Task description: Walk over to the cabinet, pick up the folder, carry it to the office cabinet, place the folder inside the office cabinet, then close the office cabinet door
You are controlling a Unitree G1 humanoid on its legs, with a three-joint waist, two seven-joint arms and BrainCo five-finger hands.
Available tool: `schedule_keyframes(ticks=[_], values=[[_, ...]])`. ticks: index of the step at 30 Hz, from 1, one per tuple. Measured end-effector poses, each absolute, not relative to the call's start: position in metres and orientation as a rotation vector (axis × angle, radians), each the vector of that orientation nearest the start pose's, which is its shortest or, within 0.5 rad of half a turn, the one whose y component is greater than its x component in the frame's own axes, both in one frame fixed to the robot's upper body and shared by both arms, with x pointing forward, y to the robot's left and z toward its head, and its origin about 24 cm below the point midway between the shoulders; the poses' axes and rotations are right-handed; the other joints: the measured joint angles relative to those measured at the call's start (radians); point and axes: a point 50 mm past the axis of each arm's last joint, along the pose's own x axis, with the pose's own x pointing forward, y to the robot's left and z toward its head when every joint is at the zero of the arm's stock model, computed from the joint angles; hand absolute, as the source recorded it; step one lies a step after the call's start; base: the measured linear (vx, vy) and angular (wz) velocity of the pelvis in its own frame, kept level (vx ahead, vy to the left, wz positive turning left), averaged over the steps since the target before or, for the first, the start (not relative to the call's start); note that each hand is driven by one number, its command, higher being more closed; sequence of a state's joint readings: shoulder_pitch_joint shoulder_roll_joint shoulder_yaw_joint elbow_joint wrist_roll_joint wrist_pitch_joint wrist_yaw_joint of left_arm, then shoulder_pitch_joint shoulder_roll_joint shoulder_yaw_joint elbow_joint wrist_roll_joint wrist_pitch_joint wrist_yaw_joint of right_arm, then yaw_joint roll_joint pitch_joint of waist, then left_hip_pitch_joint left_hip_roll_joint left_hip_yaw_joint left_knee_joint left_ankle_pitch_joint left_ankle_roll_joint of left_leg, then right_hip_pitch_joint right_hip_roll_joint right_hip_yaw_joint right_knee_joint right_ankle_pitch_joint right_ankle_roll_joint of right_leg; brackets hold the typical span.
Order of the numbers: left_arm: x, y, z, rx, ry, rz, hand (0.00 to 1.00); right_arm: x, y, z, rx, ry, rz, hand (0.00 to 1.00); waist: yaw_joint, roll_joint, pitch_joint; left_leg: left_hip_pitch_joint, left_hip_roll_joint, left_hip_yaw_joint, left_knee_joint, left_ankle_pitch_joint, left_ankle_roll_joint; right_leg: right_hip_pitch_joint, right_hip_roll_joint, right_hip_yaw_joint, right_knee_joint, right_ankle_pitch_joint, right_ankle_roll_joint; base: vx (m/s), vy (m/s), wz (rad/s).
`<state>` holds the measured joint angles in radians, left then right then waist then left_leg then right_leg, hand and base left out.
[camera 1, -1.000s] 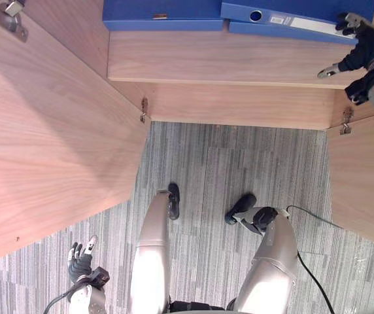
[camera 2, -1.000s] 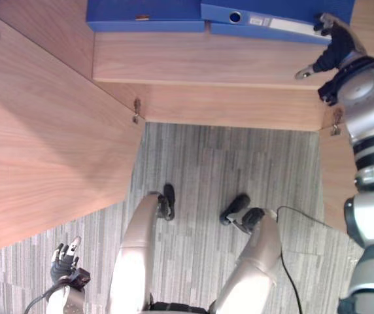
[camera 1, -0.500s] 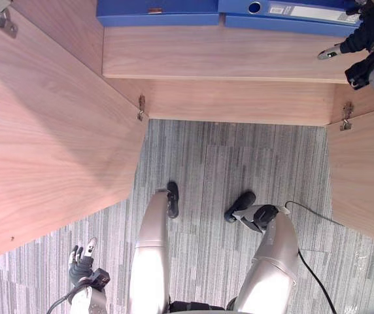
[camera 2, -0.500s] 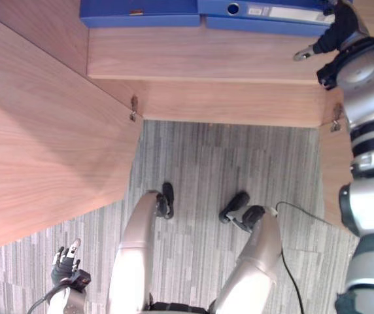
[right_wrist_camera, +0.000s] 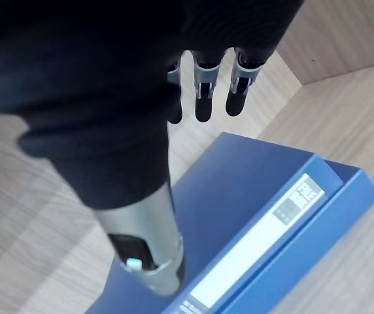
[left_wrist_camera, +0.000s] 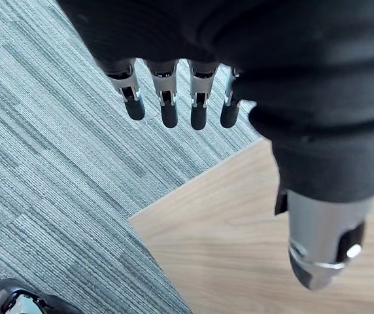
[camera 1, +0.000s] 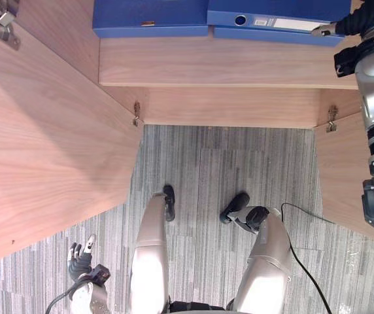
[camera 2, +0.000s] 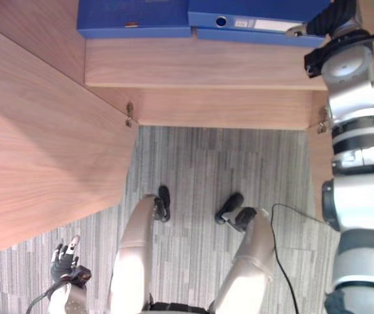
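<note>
**Right hand open above the end of the folder on the cabinet shelf**

At the far left, the left door point(camera 1: 50, 144) of the cabinet point(camera 1: 239, 104) stands wide open. Below it the left hand point(camera 1: 79, 256) hangs low over the grey striped carpet point(camera 1: 220, 163). Its fingers point(left_wrist_camera: 167, 108) are straight, a little apart, and they hold nothing.

On the wooden shelf point(camera 1: 226, 62) three blue folders lie flat, two of them stacked. One folder point(camera 1: 149, 16) is on the left. The folder point(camera 1: 278, 16) that matters is the upper one on the right. Its long axis runs along the front edge of the shelf, and its labelled spine faces the robot.

The right hand point(camera 1: 358, 19) is at the right end of this folder, so it is much the nearer hand. Its fingers point(right_wrist_camera: 203, 98) are straight and reach past the folder's corner, with the thumb point(right_wrist_camera: 148, 255) over the cover. I cannot tell if the thumb touches it. Nothing is pinched.

The right door point(camera 1: 344, 170) is also open. I judge that closing both doors is not yet done.
</note>
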<state>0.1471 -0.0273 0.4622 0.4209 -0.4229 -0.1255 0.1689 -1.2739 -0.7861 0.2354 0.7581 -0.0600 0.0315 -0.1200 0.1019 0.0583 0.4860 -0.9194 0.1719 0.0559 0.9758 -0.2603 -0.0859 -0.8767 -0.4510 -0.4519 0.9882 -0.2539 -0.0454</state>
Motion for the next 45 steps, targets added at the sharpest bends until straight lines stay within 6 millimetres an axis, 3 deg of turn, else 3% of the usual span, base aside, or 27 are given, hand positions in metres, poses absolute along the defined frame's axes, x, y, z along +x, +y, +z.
schedule_keyframes(ticks=[4,8,11,12,13,15,17,18,21,23,25,27,30,33,35,39,43,44,45], values=[[0.156,0.262,-0.067,-0.399,0.34,0.788,0.0,0.372,-0.244,0.346,-0.698,-0.564,-0.339,0.0,0.001,-0.001,0.0,0.083,0.027,0.015,-0.066,0.011,0.001,0.09,0.053,-0.021,-0.105,0.045,-0.005,0.03,0.071,-0.24],[0.159,0.263,-0.063,-0.392,0.325,0.782,0.0,0.37,-0.229,0.303,-0.555,-0.557,-0.285,0.0,-0.001,-0.01,-0.006,0.197,0.057,0.044,-0.113,0.003,0.003,0.202,0.106,-0.02,-0.21,0.084,0.011,0.07,0.096,-0.28],[0.159,0.261,-0.07,-0.365,0.367,0.77,0.0,0.365,-0.224,0.223,-0.332,-0.419,-0.3,0.0,-0.004,-0.018,-0.012,0.317,0.087,0.081,-0.117,-0.037,0.013,0.316,0.148,0.0,-0.279,0.111,0.036,0.05,0.175,-0.41],[0.157,0.26,-0.075,-0.366,0.395,0.77,0.0,0.359,-0.216,0.183,-0.223,-0.328,-0.304,0.0,-0.005,-0.03,-0.019,0.366,0.094,0.105,-0.121,-0.051,0.018,0.352,0.158,0.018,-0.299,0.118,0.047,0.05,0.192,-0.4],[0.157,0.259,-0.077,-0.366,0.407,0.769,0.0,0.355,-0.212,0.161,-0.168,-0.272,-0.303,0.0,-0.007,-0.034,-0.023,0.389,0.098,0.114,-0.125,-0.058,0.021,0.372,0.165,0.024,-0.314,0.122,0.053,0.04,0.194,-0.38],[0.158,0.257,-0.078,-0.331,0.43,0.747,0.0,0.322,-0.191,0.069,-0.028,-0.01,-0.288,0.0,-0.018,-0.054,-0.053,0.468,0.101,0.141,-0.157,-0.068,0.029,0.451,0.183,0.027,-0.386,0.143,0.074,0.07,0.182,-0.24],[0.157,0.254,-0.082,-0.302,0.46,0.733,0.0,0.29,-0.178,0.016,0.037,0.171,-0.282,0.0,-0.022,-0.06,-0.077,0.536,0.104,0.159,-0.196,-0.068,0.03,0.521,0.204,0.026,-0.456,0.175,0.082,0.1,0.137,-0.23],[0.144,0.252,-0.096,-0.208,0.561,0.707,0.0,0.242,-0.16,-0.049,0.094,0.425,-0.227,0.0,-0.039,-0.068,-0.156,0.61,0.109,0.19,-0.259,-0.066,0.029,0.593,0.237,0.025,-0.571,0.213,0.081,0.1,0.115,-0.39],[0.127,0.249,-0.112,-0.117,0.677,0.674,0.0,0.192,-0.145,-0.1,0.172,0.664,-0.188,0.0,-0.046,-0.091,-0.228,0.704,0.115,0.266,-0.342,-0.055,0.027,0.667,0.231,-0.04,-0.671,0.235,0.056,0.16,0.115,-0.67],[0.112,0.243,-0.125,-0.088,0.776,0.672,0.0,0.15,-0.143,-0.134,0.242,0.854,-0.208,0.0,-0.069,-0.107,-0.269,0.802,0.115,0.359,-0.422,-0.036,0.024,0.733,0.194,-0.164,-0.707,0.249,0.035,0.15,0.082,-0.95],[0.103,0.239,-0.132,-0.06,0.833,0.67,0.0,0.144,-0.146,-0.139,0.292,0.868,-0.258,0.0,-0.075,-0.12,-0.286,0.865,0.114,0.427,-0.463,-0.028,0.013,0.754,0.177,-0.208,-0.712,0.286,0.006,0.08,0.025,-1.05],[0.096,0.231,-0.14,-0.045,0.892,0.651,0.0,0.136,-0.151,-0.145,0.352,0.889,-0.331,0.0,-0.089,-0.125,-0.322,0.933,0.105,0.492,-0.533,-0.005,-0.01,0.769,0.19,-0.224,-0.75,0.328,0.023,0.06,-0.036,-0.85],[0.099,0.212,-0.147,-0.033,0.936,0.552,0.0,0.127,-0.165,-0.153,0.459,0.918,-0.478,0.0,-0.104,-0.111,-0.366,1.034,0.045,0.568,-0.726,0.087,-0.03,0.797,0.236,-0.222,-0.869,0.375,0.018,0.06,-0.074,-0.46],[0.102,0.204,-0.149,-0.042,0.945,0.496,0.0,0.117,-0.18,-0.158,0.486,0.95,-0.566,0.0,-0.109,-0.093,-0.377,1.063,0.035,0.606,-0.777,0.111,-0.043,0.83,0.289,-0.198,-1.002,0.441,0.018,0.0,-0.058,-0.37],[0.1,0.202,-0.151,-0.041,0.962,0.465,0.0,0.1,-0.196,-0.163,0.489,1.007,-0.65,0.0,-0.115,-0.084,-0.376,1.076,0.035,0.651,-0.78,0.108,-0.05,0.839,0.322,-0.155,-1.072,0.479,0.013,0.0,-0.046,-0.64],[0.097,0.197,-0.155,-0.026,0.987,0.376,0.0,0.062,-0.21,-0.17,0.467,1.104,-0.733,0.0,-0.145,-0.076,-0.376,1.14,0.048,0.688,-0.777,0.096,-0.061,0.853,0.357,-0.077,-1.072,0.478,0.012,0.03,-0.008,-0.57],[0.098,0.195,-0.155,-0.024,0.99,0.334,0.0,0.056,-0.207,-0.171,0.478,1.118,-0.738,0.0,-0.157,-0.077,-0.382,1.164,0.07,0.781,-0.745,0.045,-0.057,0.831,0.385,-0.045,-1.078,0.449,0.001,-0.05,0.022,-0.8],[0.093,0.193,-0.157,-0.033,1.007,0.33,0.0,0.06,-0.209,-0.17,0.476,1.105,-0.74,0.0,-0.156,-0.047,-0.392,1.163,0.097,0.816,-0.737,0.022,-0.06,0.82,0.4,-0.071,-1.063,0.434,-0.004,0.02,0.011,-0.81],[0.09,0.19,-0.158,-0.039,1.015,0.328,0.0,0.062,-0.211,-0.169,0.473,1.097,-0.74,0.0,-0.162,-0.034,-0.39,1.165,0.116,0.827,-0.717,0.011,-0.056,0.818,0.407,-0.083,-1.029,0.43,-0.009,0.15,0.001,-0.85]])
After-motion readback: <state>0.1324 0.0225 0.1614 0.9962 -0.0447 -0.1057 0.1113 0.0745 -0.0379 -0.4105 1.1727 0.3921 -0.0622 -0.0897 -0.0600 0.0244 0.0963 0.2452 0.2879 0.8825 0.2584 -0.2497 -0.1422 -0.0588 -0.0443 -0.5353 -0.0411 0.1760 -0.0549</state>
